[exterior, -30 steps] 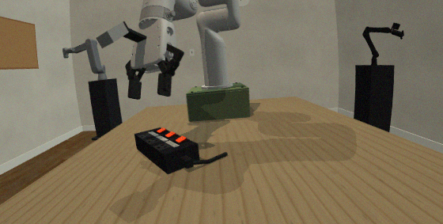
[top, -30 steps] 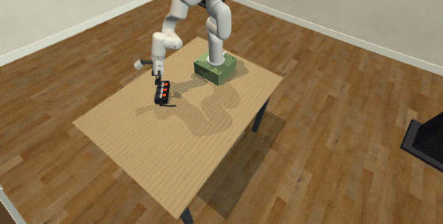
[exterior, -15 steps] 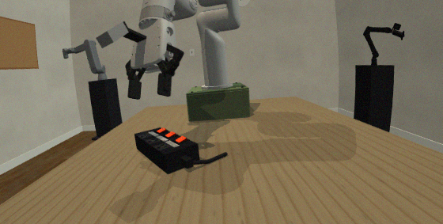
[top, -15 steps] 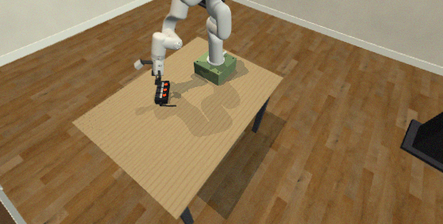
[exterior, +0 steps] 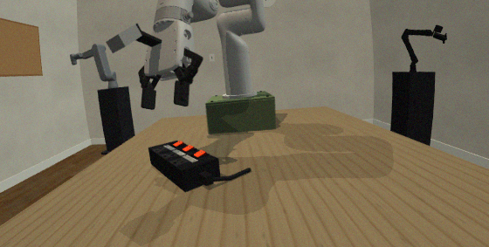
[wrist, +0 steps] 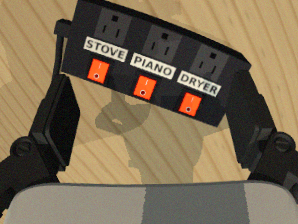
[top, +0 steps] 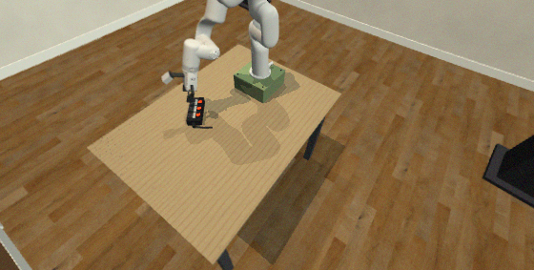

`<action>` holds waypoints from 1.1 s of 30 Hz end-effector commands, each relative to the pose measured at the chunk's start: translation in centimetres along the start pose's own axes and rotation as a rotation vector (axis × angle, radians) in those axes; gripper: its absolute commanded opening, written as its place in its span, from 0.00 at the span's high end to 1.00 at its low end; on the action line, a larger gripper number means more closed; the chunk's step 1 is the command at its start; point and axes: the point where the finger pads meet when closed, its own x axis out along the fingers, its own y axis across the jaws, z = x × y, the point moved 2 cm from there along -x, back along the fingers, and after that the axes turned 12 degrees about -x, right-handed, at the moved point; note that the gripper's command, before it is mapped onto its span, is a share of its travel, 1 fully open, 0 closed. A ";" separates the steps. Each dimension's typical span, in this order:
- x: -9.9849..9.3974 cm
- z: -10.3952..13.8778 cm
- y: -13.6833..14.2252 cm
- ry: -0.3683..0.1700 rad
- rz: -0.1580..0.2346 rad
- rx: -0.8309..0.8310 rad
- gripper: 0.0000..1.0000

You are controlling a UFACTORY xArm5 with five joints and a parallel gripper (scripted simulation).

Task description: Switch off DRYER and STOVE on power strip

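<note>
Gripper [exterior: 164, 95] spread fully wide, nothing held; suspended in air, fingers pointed down. Power strip [exterior: 183, 163] seen directly below gripper, well apart from fingertips, lying flat on table [exterior: 349, 198], right way up. In wrist view strip framed between both fingers, slightly tilted across frame. Three red switches in row: STOVE switch [wrist: 99, 70] nearest left finger, PIANO switch [wrist: 144, 87] in middle, DRYER switch [wrist: 190, 104] nearest right finger. Cord [exterior: 231, 175] trailing from strip end. Green arm base [exterior: 266, 120] farther back beyond gripper.
</note>
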 end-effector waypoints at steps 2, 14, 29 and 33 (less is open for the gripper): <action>-0.1 -0.1 0.0 0.003 0.000 0.000 0.00; -0.1 -0.1 0.0 0.003 0.000 0.000 0.00; -0.7 0.0 -0.9 -0.075 -0.014 -0.125 0.00; -1.6 0.3 -1.8 -0.155 -0.035 -0.254 0.00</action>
